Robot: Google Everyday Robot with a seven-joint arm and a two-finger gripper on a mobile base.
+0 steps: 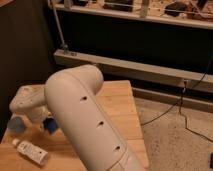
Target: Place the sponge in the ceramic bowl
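Observation:
The sponge is a small dark blue block on the wooden table, at its left side. My gripper hangs from its white wrist housing just above and left of the sponge, close to it; I cannot make out whether they touch. My thick white arm crosses the middle of the view and covers much of the table. The ceramic bowl is hidden.
A round pale grey-blue cup-like object stands at the table's left edge. A white bottle lies near the front left corner. Behind the table runs a dark wall with a metal rail. Cables trail on the floor to the right.

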